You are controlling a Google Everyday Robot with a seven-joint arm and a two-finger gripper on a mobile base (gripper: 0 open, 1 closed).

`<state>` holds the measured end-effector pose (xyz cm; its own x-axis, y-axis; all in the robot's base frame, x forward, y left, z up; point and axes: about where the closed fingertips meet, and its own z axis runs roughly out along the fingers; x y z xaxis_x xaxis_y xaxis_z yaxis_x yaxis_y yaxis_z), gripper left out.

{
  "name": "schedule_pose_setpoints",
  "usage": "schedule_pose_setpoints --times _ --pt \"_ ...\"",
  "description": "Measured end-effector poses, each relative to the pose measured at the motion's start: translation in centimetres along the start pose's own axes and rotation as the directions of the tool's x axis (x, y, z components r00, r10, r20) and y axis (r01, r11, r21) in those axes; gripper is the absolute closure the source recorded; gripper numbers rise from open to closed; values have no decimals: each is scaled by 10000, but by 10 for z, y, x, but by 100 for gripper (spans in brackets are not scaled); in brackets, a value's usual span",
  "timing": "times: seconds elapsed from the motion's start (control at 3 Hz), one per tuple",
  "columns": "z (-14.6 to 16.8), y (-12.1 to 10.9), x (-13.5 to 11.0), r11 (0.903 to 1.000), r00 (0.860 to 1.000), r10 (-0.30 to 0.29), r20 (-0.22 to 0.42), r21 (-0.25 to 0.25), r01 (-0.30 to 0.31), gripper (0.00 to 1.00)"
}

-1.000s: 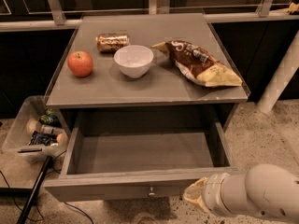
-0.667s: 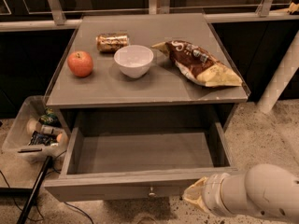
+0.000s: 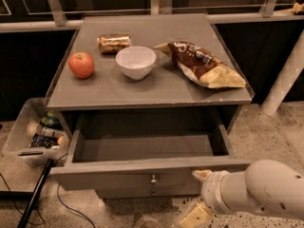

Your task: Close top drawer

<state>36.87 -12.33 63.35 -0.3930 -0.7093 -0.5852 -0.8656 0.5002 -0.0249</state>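
Observation:
The top drawer (image 3: 118, 174) of the grey cabinet is pulled well out and its inside is bare. Its flat front carries a small round metal knob (image 3: 153, 178) at the centre. My gripper (image 3: 197, 196) is at the lower right, in front of the right part of the drawer front. Its fingers are spread: the upper fingertip (image 3: 202, 175) lies against the drawer front just right of the knob, and the lower one (image 3: 192, 217) hangs below the drawer. It holds nothing. The white arm (image 3: 256, 194) comes in from the right edge.
On the cabinet top (image 3: 142, 91) lie a red apple (image 3: 81, 64), a can on its side (image 3: 114, 42), a white bowl (image 3: 136, 61) and a chip bag (image 3: 204, 64). A plastic bin (image 3: 33, 134) with bottles stands left. A white post (image 3: 285, 82) stands right. Cables (image 3: 61, 203) lie on the floor.

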Motion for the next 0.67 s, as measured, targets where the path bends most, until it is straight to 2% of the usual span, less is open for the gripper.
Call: schedule_pose_setpoints --times 0.33,0.67 --pt "16 -18 -19 9997 9995 -215 245 -85 217 18" --pt "39 -44 -38 9959 9966 -703 436 -545 726 42"
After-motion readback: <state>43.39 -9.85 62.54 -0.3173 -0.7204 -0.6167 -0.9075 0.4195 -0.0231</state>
